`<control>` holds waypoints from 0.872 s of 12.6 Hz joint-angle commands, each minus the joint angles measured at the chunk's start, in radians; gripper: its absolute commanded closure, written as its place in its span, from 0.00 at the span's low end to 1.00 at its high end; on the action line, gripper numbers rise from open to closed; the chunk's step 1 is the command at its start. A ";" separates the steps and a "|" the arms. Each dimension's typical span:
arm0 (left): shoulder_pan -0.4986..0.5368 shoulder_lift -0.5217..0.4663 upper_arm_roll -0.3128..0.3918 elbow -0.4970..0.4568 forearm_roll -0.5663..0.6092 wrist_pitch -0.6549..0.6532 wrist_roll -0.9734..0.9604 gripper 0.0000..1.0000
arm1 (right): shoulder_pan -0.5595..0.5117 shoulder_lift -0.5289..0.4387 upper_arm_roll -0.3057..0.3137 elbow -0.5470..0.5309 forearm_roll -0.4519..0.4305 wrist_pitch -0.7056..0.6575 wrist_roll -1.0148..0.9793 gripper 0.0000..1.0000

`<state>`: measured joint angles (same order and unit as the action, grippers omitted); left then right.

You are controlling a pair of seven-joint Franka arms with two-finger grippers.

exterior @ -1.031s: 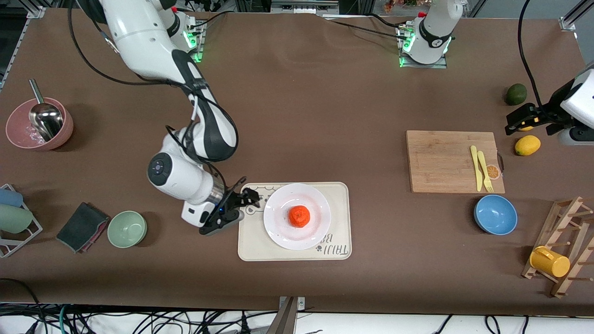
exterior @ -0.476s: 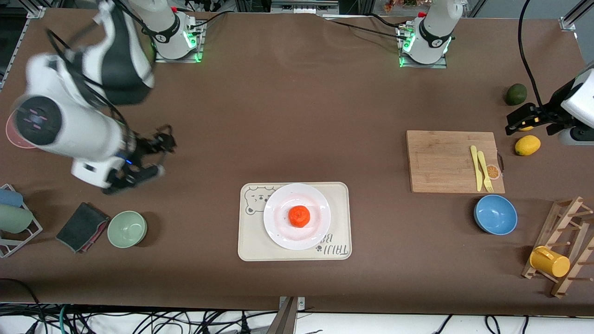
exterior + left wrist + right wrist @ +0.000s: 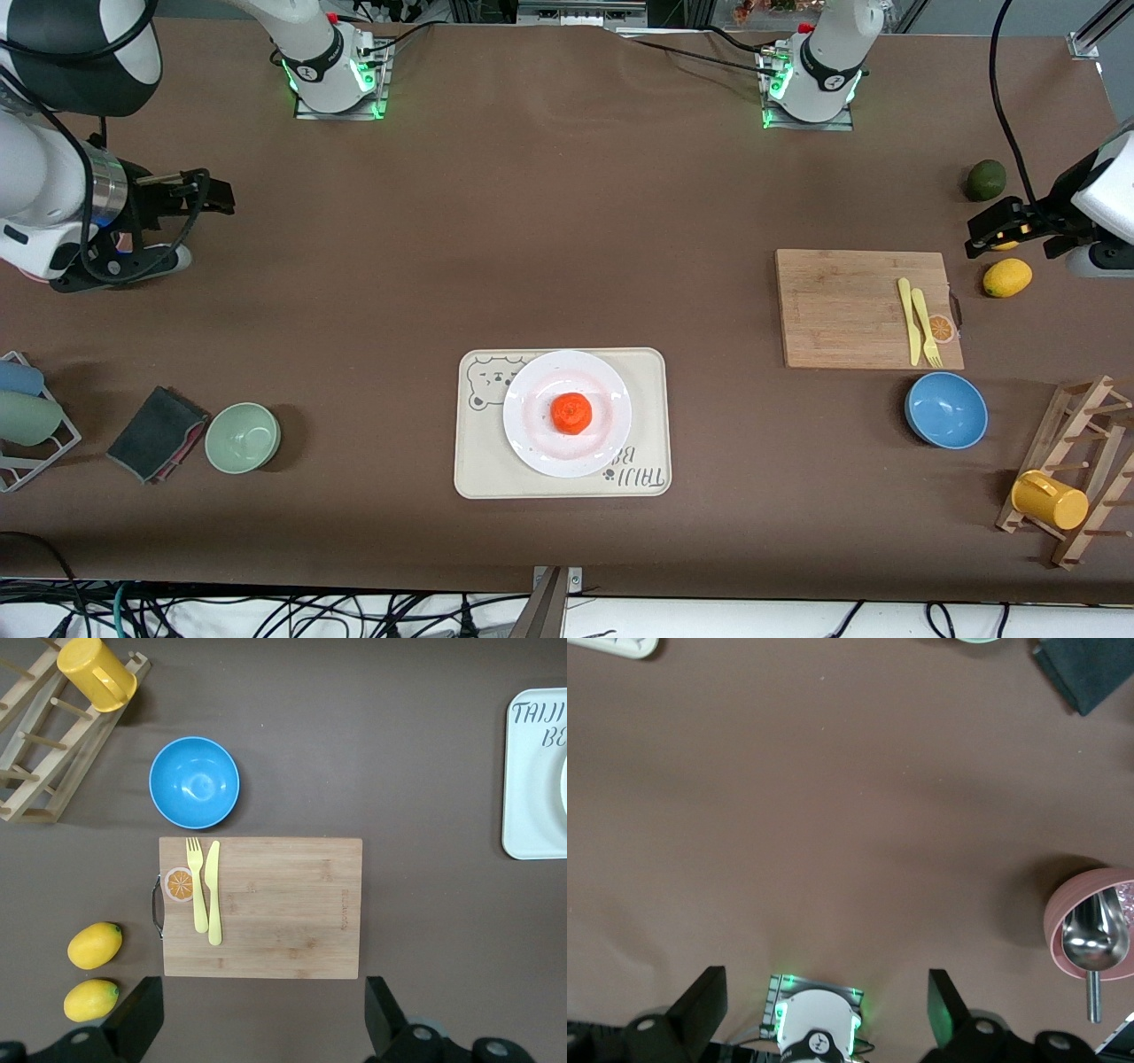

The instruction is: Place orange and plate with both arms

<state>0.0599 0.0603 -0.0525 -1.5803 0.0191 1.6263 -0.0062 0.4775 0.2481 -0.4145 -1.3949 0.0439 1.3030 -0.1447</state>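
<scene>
Orange (image 3: 571, 413) sits in the middle of the plate (image 3: 532, 440), and the plate rests on the bear-print tray (image 3: 478, 470), so from the front view the placing looks done. The right gripper (image 3: 182, 226) hangs well apart from them, over the worktop (image 3: 567, 230) at the right arm's end, jaws spread and empty. The left gripper (image 3: 1010, 232) hovers by the lemon (image 3: 1006, 277) at the left arm's end, also spread, also empty.

Left wrist view: cutting board (image 3: 260, 906) directly below, blue bowl (image 3: 194, 782) past it, a corner of the tray at the edge.

Right wrist view: bare worktop below the wide-set fingers, pink bowl (image 3: 1063, 908) with its scoop (image 3: 1090, 943) off to one side.

My read: nothing left to grasp; the next move calls only for both arms to park clear.
</scene>
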 commanded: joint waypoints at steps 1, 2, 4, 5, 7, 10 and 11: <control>-0.002 0.000 0.000 0.011 0.010 -0.005 0.018 0.00 | -0.133 -0.165 0.157 -0.226 -0.045 0.158 0.057 0.00; -0.002 0.000 0.000 0.011 0.010 -0.005 0.018 0.00 | -0.236 -0.246 0.248 -0.336 -0.070 0.241 0.057 0.00; -0.002 0.000 0.000 0.011 0.010 -0.005 0.018 0.00 | -0.357 -0.322 0.353 -0.429 -0.068 0.314 0.045 0.00; -0.002 0.000 0.000 0.011 0.010 -0.005 0.018 0.00 | -0.381 -0.322 0.358 -0.426 -0.070 0.323 0.034 0.00; -0.002 0.000 0.000 0.011 0.010 -0.005 0.018 0.00 | -0.392 -0.328 0.358 -0.397 -0.061 0.326 0.037 0.00; -0.002 0.000 0.000 0.011 0.010 -0.005 0.018 0.00 | -0.407 -0.326 0.361 -0.352 -0.061 0.326 0.042 0.00; -0.002 0.000 0.000 0.011 0.010 -0.005 0.018 0.00 | -0.415 -0.323 0.365 -0.333 -0.061 0.296 0.045 0.00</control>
<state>0.0597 0.0603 -0.0526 -1.5802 0.0191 1.6263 -0.0062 0.0917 -0.0671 -0.0749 -1.7571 -0.0113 1.6345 -0.1122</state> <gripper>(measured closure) 0.000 0.000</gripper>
